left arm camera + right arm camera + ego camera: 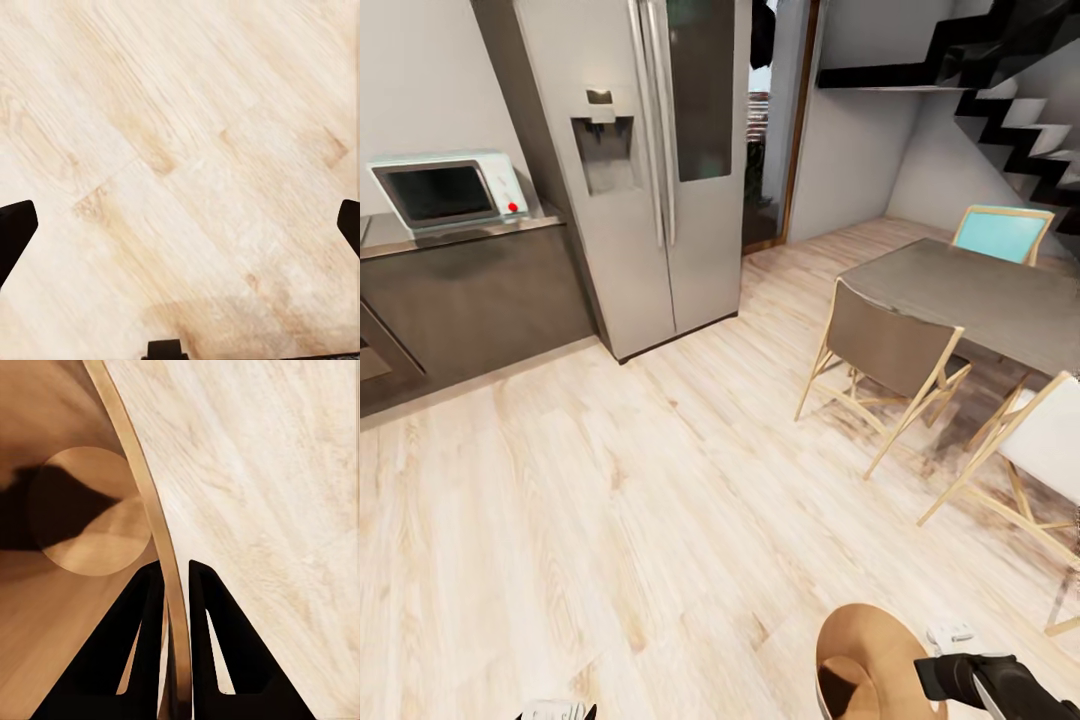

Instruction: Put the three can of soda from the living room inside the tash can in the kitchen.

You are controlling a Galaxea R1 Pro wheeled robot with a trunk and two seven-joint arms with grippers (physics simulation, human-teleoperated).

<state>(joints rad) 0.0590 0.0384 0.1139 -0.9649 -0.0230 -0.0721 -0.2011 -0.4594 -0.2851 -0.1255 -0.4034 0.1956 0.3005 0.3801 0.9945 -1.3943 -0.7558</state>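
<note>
The tash can (860,655) hangs low at the bottom right of the head view, its brown inside facing up. My right gripper (932,678) is shut on its rim. In the right wrist view both black fingers (146,615) pinch the thin wall of the tash can (112,442), one inside and one outside. The round brown bottom is bare. My left gripper (180,225) is open over bare wood floor with nothing between its fingers. Its tip shows at the head view's lower edge (555,712). The cans of soda are out of view.
A steel fridge (650,170) stands ahead, with a dark counter (470,290) and a microwave (450,190) to its left. To the right are a grey dining table (980,300) and chairs (890,350). Light wood floor (610,520) stretches between them. Black stairs (1020,110) rise at the far right.
</note>
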